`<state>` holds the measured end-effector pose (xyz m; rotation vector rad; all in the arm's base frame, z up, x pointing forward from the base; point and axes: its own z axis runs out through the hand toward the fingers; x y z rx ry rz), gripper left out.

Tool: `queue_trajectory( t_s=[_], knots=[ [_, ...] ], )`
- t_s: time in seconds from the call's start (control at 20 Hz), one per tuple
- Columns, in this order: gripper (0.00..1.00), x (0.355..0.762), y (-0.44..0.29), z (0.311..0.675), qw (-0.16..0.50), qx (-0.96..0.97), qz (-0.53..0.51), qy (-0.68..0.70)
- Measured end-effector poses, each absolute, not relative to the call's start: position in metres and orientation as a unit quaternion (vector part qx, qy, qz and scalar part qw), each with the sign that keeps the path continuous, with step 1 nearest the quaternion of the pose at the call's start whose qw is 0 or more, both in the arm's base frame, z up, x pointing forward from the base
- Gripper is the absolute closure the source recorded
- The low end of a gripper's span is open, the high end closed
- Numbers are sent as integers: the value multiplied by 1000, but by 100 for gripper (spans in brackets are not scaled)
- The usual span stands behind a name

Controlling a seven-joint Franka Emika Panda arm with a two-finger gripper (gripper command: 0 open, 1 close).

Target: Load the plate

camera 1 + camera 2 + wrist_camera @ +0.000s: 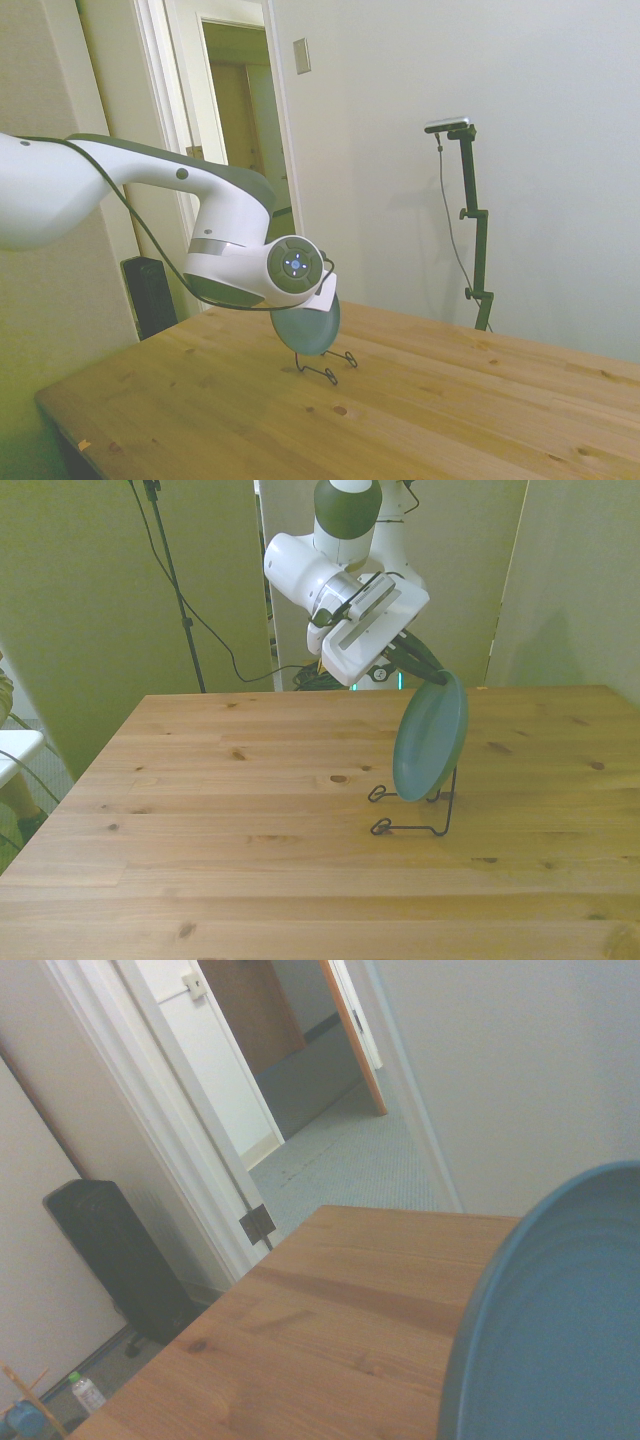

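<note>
The teal plate (430, 740) stands nearly upright, turned almost edge-on, and leans back toward the upright of the thin black wire stand (412, 827). Its lower edge is down between the stand's front loops and its back post. My gripper (438, 678) reaches in at a slant and is shut on the plate's top rim with its dark fingers (420, 663). In the side view the plate (308, 330) shows below the white hand, above the wire stand (326, 368). The wrist view holds part of the plate (560, 1330), close and blurred.
The wooden table (250, 820) stretches wide toward the front view's left and front. A black cable stand (170, 580) rises behind the table's far left corner. An open doorway (235, 110) and a black box (148, 295) lie beyond the table in the side view.
</note>
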<state>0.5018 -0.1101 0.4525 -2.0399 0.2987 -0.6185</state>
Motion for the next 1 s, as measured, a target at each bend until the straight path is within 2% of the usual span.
queue_trajectory(
  t_s=[1.0],
  knots=[
    [100, 504, -129, 428, 497, -822, -254, 115]
  ],
)
